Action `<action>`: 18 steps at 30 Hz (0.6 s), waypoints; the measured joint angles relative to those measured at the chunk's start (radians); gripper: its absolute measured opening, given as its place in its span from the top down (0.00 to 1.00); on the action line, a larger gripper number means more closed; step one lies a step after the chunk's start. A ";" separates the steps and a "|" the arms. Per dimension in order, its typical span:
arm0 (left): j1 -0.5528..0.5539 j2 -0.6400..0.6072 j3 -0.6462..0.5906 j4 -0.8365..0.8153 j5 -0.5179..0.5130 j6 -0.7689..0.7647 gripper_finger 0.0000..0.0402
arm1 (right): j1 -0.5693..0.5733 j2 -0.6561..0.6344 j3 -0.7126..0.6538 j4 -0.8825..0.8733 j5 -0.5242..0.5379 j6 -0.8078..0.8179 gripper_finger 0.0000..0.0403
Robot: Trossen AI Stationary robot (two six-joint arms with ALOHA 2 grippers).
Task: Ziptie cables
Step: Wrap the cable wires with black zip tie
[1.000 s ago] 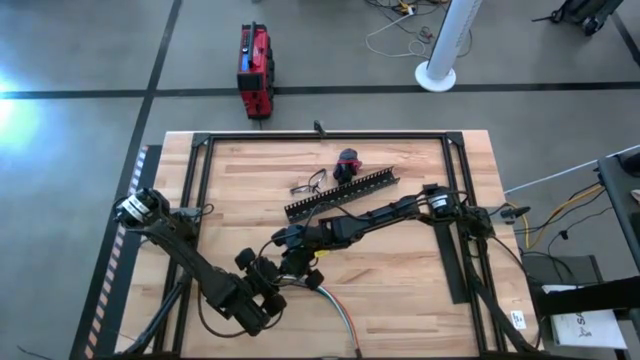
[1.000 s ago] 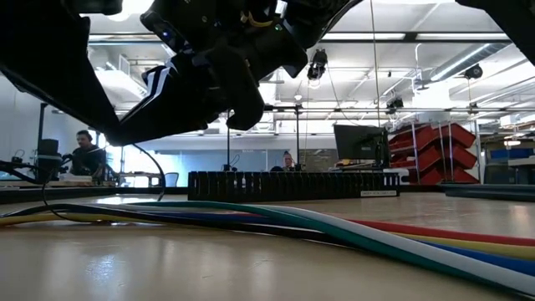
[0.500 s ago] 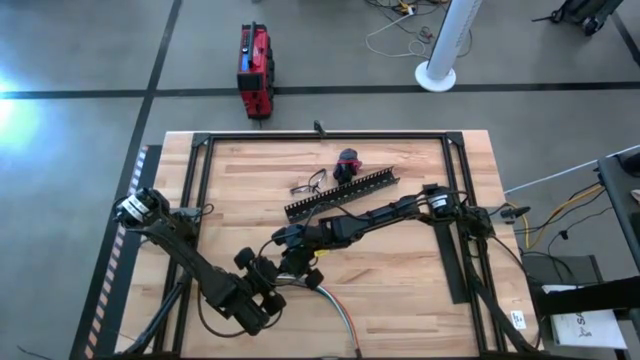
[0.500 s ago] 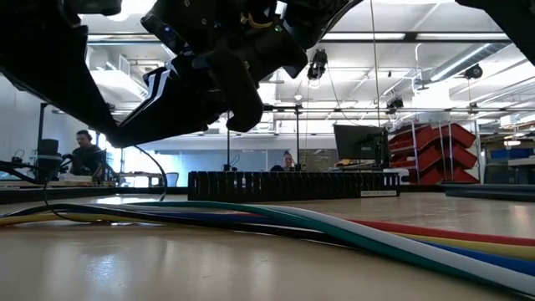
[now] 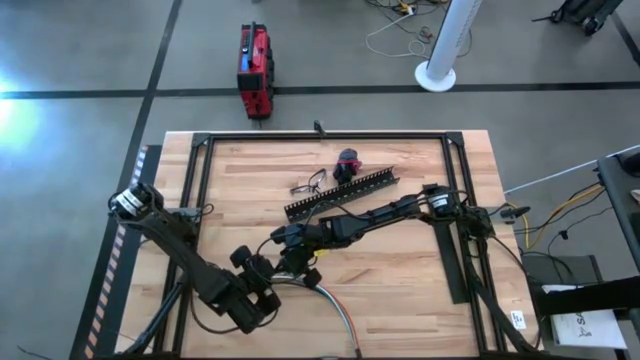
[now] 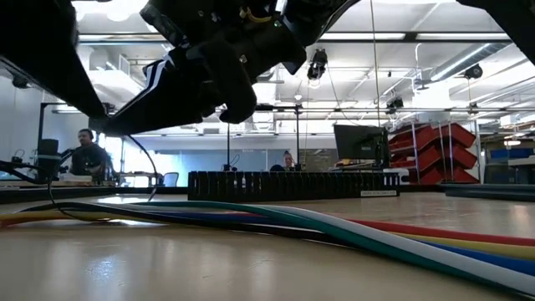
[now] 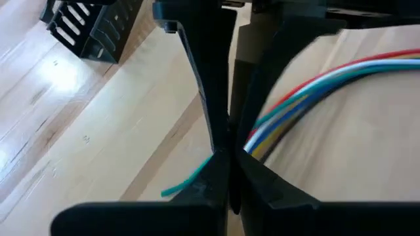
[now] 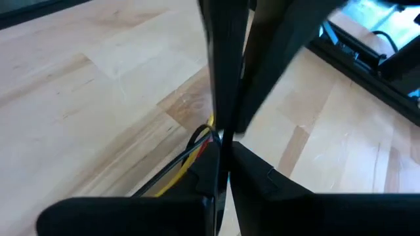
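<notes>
The cables (image 5: 335, 315) are a loose bundle of green, white, blue, red and yellow wires. They lie flat on the table (image 6: 351, 234) and run from its middle toward the near edge. My left gripper (image 5: 268, 274) is shut just above their far end. In its wrist view the wires (image 7: 315, 85) pass behind the shut fingers (image 7: 226, 154) and one green end (image 7: 184, 187) pokes out. My right gripper (image 5: 297, 262) is shut close beside it. In its wrist view (image 8: 223, 137) yellow, red and thin black strands (image 8: 197, 141) reach its fingertips. I cannot make out the ziptie for certain. My left gripper is shut over the cables' far end, but its own fingers hide whether anything is between them. My right gripper comes slanting down from the table's right side. Its fingertips meet where the yellow, red and black strands (image 8: 205, 134) end, and I cannot tell whether it holds them.
A black slotted duct (image 5: 343, 194) lies slantwise beyond the grippers, with a red-and-black lump (image 5: 348, 162) and a pair of eyeglasses (image 5: 308, 184) behind it. A flat black strip (image 5: 455, 265) lies at the right. A black frame (image 5: 200, 190) rims the table. People (image 6: 84, 150) sit in the room beyond.
My left arm has drawn slightly up and toward the table's left edge. The cables lie as they did.
</notes>
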 joint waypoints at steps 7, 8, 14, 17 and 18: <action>-0.068 -0.033 0.000 -0.051 0.079 -0.041 1.00 | 0.000 0.000 -0.001 -0.011 0.000 0.005 0.98; -0.082 -0.037 0.000 -0.068 0.083 -0.060 1.00 | 0.000 0.000 -0.001 -0.013 0.001 0.005 0.98; -0.183 -0.069 0.000 -0.221 0.101 -0.240 1.00 | -0.001 0.002 -0.002 -0.023 0.007 0.005 0.98; -0.246 -0.079 0.000 -0.296 0.113 -0.343 1.00 | -0.002 0.002 -0.003 -0.042 0.008 0.004 0.98; -0.268 -0.081 0.000 -0.321 0.122 -0.386 1.00 | -0.002 0.004 -0.004 -0.046 0.008 0.002 0.98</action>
